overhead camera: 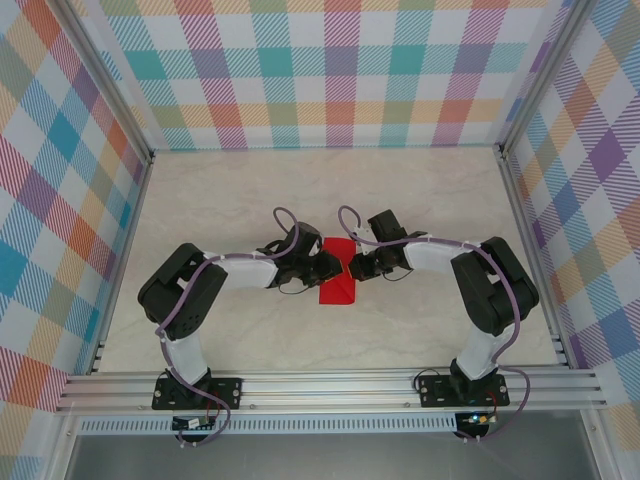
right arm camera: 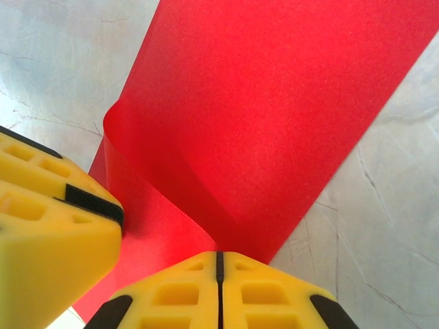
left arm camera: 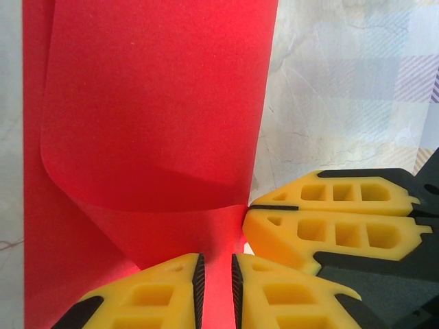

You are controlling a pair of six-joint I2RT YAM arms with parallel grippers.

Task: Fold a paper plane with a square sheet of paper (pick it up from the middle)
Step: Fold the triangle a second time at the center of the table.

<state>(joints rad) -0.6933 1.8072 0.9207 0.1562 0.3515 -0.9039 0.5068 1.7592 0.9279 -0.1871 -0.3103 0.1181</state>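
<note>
Right gripper [right arm camera: 218, 264] is clamped on the paper [right arm camera: 274, 103], holding one edge up so it curls over itself, uncreased. It lies mid-way across the table [overhead camera: 250, 200], long axis running near to far. Left gripper [left arm camera: 215, 284] sits over the flat layer, jaws a slit apart.

square sheet of paper [left arm camera: 151, 103]: thin red paper, matt, slightly grainy up close
left gripper [left arm camera: 215, 274]: yellow matt plastic, black rubbery-looking pads
right gripper [right arm camera: 219, 264]: same matt yellow plastic
table [overhead camera: 300, 190]: smooth, pale marble look
frame rail [overhead camera: 330, 390]: bare silvery metal
walls [overhead camera: 330, 70]: matt plaid print, cloth or paper, can't tell tbh
</note>
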